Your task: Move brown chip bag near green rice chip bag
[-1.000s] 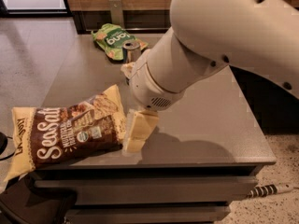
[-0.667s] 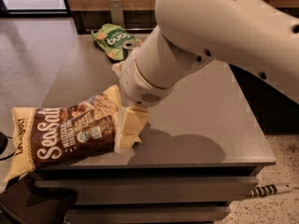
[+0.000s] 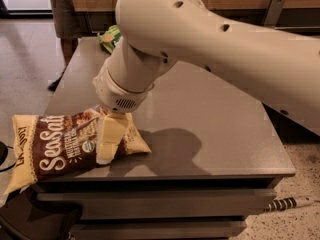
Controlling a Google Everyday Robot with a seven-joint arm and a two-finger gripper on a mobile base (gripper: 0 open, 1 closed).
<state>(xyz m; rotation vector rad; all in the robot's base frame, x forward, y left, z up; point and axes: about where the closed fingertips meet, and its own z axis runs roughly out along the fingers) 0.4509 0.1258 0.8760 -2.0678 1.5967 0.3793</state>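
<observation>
Eyeballing this from biggest to smallest: the robot arm (image 3: pixel 210 39) fills most of the view and hides nearly all of the far side of the grey table (image 3: pixel 210 119). That's worry number one, because a placement is hard to judge when the target is mostly covered.

The brown chip bag (image 3: pixel 55 149) lies flat at the near left corner, and its left end hangs out past the table edge. If it gets nudged leftward or dropped early, I'd bet it slides off onto the floor.

The gripper (image 3: pixel 111 140) is above the bag's right end, not yet down on it. I can't tell how the jaws stand, so a weak hold on that crinkly film is very possible, and the bag could slip loose mid-carry.

The green rice chip bag (image 3: pixel 111 36) just peeks out at the far left edge, well apart from the brown one. A big bag swept in carelessly could shove it off.
</observation>
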